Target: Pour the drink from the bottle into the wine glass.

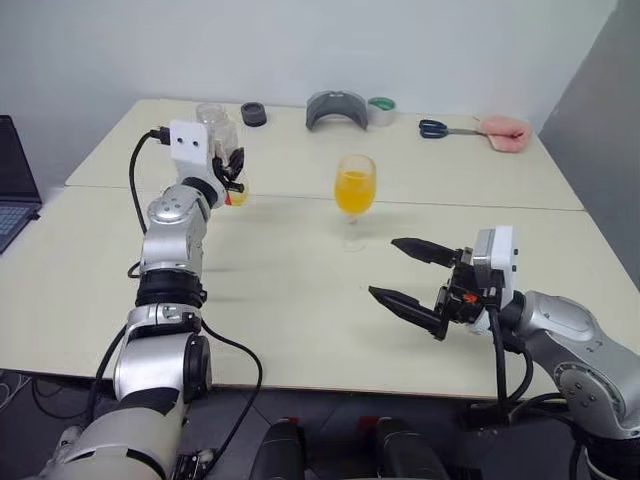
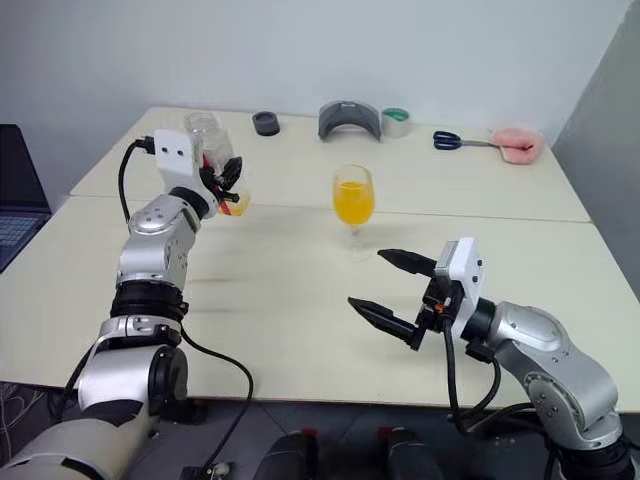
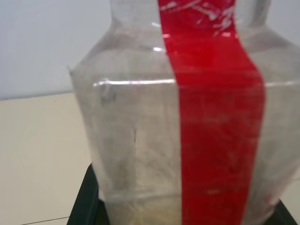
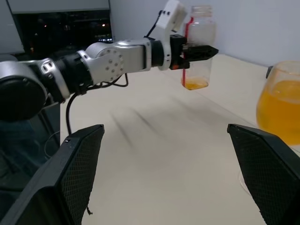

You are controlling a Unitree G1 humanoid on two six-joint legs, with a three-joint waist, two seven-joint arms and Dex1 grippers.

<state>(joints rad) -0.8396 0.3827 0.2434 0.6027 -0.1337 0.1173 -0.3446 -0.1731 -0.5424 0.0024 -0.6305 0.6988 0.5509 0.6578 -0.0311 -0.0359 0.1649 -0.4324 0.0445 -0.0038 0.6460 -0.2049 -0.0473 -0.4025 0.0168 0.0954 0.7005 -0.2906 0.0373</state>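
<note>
the wine glass [image 1: 355, 190] stands mid-tabletop [image 1: 300, 300], its bowl holding most of the drink [image 1: 355, 192]. the left pincer [image 4: 197, 51] pinches the upright, nearly empty bottle [image 4: 198, 47]; right pincer [image 1: 412, 283] is spread, empty. pouring looks done.

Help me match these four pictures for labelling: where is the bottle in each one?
Left eye view: bottle upper left, held in the left gripper.
Right eye view: upper left.
Left wrist view: close up, red strip down its front.
Right wrist view: top centre.
Shared landmark: the wine glass of drink, except in the left wrist view.
</note>
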